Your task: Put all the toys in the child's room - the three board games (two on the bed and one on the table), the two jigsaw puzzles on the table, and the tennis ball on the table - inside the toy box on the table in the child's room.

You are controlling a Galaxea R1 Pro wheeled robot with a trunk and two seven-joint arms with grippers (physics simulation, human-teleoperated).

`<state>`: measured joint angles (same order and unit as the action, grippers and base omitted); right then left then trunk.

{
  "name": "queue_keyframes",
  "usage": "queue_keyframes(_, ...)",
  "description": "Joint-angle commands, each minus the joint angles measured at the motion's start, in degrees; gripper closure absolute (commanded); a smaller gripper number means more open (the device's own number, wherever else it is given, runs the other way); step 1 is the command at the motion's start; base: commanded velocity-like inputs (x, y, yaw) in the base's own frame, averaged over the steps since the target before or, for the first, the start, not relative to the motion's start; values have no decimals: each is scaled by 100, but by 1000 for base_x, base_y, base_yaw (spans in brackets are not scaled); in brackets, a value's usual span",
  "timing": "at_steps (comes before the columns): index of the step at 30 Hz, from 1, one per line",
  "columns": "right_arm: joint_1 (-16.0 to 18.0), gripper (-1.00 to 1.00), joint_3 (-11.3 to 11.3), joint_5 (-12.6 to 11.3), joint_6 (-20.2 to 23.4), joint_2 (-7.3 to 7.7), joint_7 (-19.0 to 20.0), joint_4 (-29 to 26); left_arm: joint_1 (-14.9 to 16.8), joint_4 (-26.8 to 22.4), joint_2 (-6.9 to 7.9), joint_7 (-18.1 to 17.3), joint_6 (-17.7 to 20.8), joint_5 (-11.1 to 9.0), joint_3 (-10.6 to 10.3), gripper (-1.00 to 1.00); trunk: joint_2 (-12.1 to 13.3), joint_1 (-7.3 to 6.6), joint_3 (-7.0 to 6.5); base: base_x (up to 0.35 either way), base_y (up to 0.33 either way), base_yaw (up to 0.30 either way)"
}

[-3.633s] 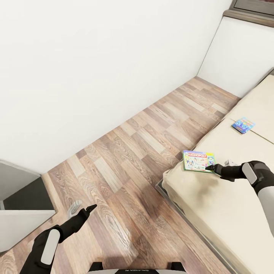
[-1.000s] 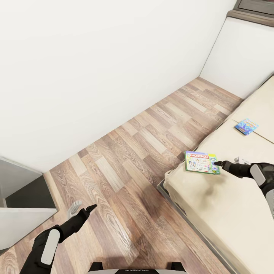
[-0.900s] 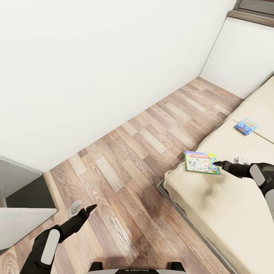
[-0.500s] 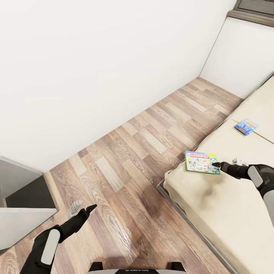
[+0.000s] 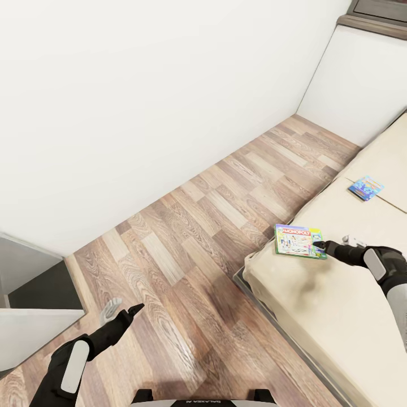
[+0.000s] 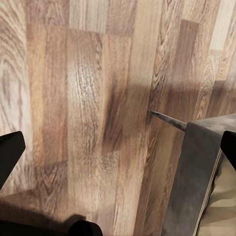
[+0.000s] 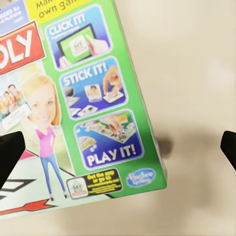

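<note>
The Monopoly box point(image 5: 299, 241) lies flat near the bed's point(image 5: 339, 305) left edge. Looks light, stiff and slick, so I'd pinch its right edge. The right gripper point(image 5: 320, 245) sits spread wide at that corner; left gripper point(image 5: 121, 310) hangs released over the floor point(image 5: 198, 226).

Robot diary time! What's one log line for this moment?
right pincer: open, at green Monopoly box corner | box: flat on bed | left pincer: open, over floor | blue game: on bed
</note>
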<state>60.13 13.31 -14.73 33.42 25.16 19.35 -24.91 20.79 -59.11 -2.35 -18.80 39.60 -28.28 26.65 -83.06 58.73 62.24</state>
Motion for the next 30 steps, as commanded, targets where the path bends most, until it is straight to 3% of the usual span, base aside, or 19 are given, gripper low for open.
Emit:
queue_keyframes(1, -2, -100, 31, -4, 17, -13, 15, -2, 6, -4, -7, -17, 46, -11, 24, -100, -2, 0, 3, 0, 0, 0)
queue_keyframes(17, -17, -100, 38, -4, -45, -46, 22, -1, 5, -4, -9, -18, 48, -11, 24, -100, -2, 0, 3, 0, 0, 6)
queue_keyframes(30, -17, -100, 39, -4, -49, -46, 24, -4, 7, -4, -11, -18, 45, -11, 24, -100, -2, 0, 3, 0, 0, 156)
